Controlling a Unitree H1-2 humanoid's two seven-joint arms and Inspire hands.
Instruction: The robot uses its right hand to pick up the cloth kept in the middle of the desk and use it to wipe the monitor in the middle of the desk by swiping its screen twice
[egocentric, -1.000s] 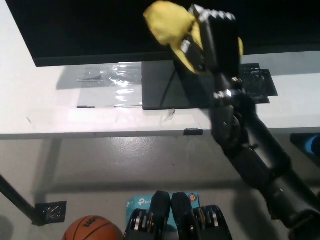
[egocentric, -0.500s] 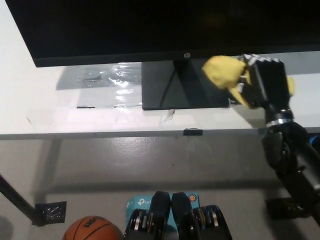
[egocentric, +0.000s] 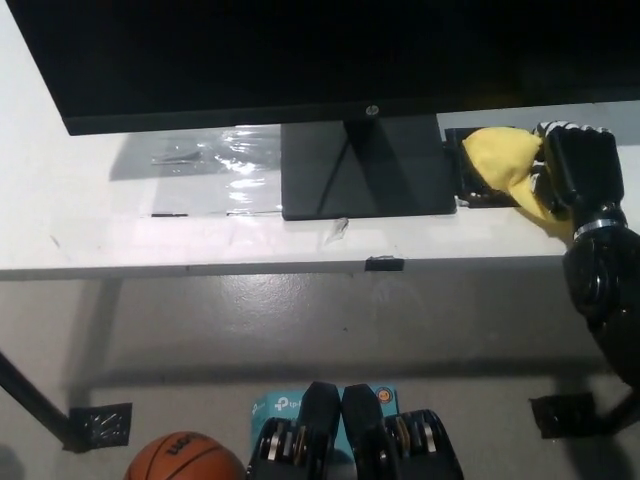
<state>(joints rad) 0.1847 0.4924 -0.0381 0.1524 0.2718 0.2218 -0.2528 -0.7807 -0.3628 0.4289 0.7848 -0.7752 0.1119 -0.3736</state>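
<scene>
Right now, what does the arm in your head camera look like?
Only the right arm shows: black and bulky, built of rounded segments. A shiny metal ring sits at the wrist. The right hand is black too, with pale edging along its top. No cables show.

Grey floor (egocentric: 300, 330), basketball (egocentric: 185, 458) at lower left
</scene>
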